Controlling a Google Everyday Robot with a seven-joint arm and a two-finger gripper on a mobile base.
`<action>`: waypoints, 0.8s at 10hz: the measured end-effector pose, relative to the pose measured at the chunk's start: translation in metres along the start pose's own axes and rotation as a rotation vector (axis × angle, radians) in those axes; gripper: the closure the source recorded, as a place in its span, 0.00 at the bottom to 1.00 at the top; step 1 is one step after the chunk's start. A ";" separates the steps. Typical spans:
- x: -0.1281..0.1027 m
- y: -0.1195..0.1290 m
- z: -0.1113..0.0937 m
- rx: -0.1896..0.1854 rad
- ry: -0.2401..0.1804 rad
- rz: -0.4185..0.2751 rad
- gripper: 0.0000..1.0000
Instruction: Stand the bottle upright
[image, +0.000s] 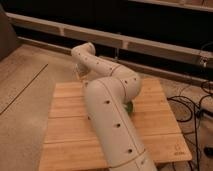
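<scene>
My white arm (112, 120) reaches from the front across the wooden table (70, 135), bends at the elbow and folds back to the far left edge. There my gripper (79, 74) points down at the table's back left corner, shut. The wrist hides what lies between its fingers. The bottle is hidden behind the wrist and gripper, so I cannot tell whether it is held.
A bit of a green bowl (130, 107) peeks out from behind the forearm near the table's middle. Black cables (192, 107) lie on the floor to the right. A dark wall with a pale ledge (150, 42) runs behind the table.
</scene>
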 end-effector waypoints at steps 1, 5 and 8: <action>-0.012 0.012 -0.017 -0.015 -0.052 -0.033 1.00; -0.029 0.042 -0.060 -0.051 -0.195 -0.139 1.00; -0.035 0.046 -0.090 -0.028 -0.334 -0.295 1.00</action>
